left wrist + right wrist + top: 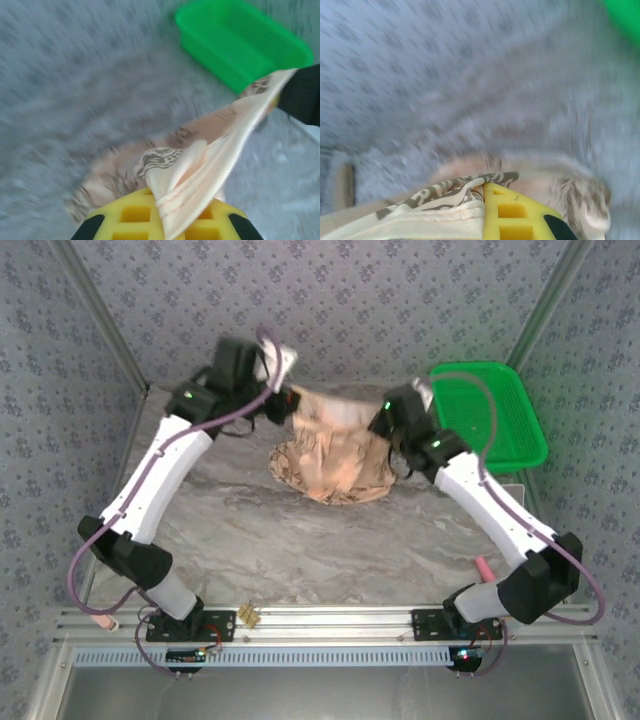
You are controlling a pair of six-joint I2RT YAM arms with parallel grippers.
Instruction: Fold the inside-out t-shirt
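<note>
Top external view: a soft tan-beige cloth t-shirt with dark brown prints is seen at the far middle of the grey marbled table, between the two arms. Its upper edge is stretched between the left gripper and the right gripper, and its paler cream-pink side is turned up there. The rest sags into a rumpled, rounded bunch on the table nearer the bases. A green plastic basket with a ribbed floor is set at the far right of the table, just beside the right arm. A small pink object lies on the table near the right arm's elbow.

In the left wrist view, the yellow fingers of the left gripper are pressed together on a folded edge of the t-shirt. From there the cloth runs taut up to the dark right gripper, with the basket beyond it. This view is blurred.

In the right wrist view, also blurred, a yellow finger of the right gripper is closed against a printed edge of the t-shirt, so cloth is pinched there too.
</note>
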